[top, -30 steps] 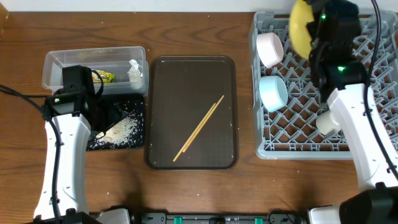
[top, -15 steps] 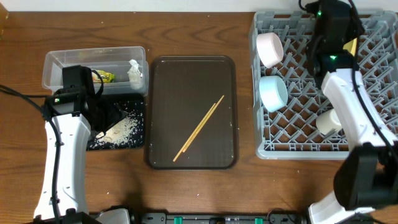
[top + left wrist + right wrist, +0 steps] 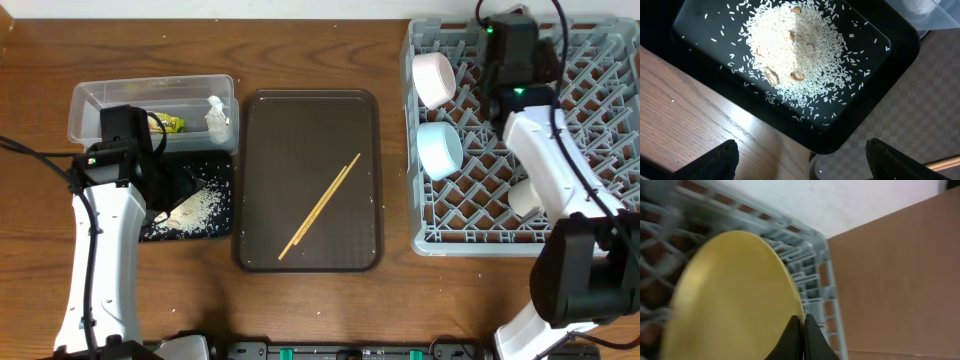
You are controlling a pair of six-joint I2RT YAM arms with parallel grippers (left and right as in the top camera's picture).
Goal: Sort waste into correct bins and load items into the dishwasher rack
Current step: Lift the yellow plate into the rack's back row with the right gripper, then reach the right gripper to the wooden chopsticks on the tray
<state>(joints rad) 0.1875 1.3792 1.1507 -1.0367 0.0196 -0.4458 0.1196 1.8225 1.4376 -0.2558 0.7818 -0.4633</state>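
Left claw (image 3: 805, 162) hangs spread wide, pointing down; right claw (image 3: 801, 337) is pinched closed, arm outstretched.

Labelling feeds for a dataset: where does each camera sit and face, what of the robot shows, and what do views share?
Overhead: above the table, facing straight down on the brown tray and rack; left arm and right arm show.
Left wrist: on the left arm, facing down at rice in the black tray; open left gripper at bottom.
Right wrist: on the right arm, facing along the right gripper, shut on the yellow plate, rack behind.
Shared: rice in overhead and left wrist; rack in overhead and right wrist.
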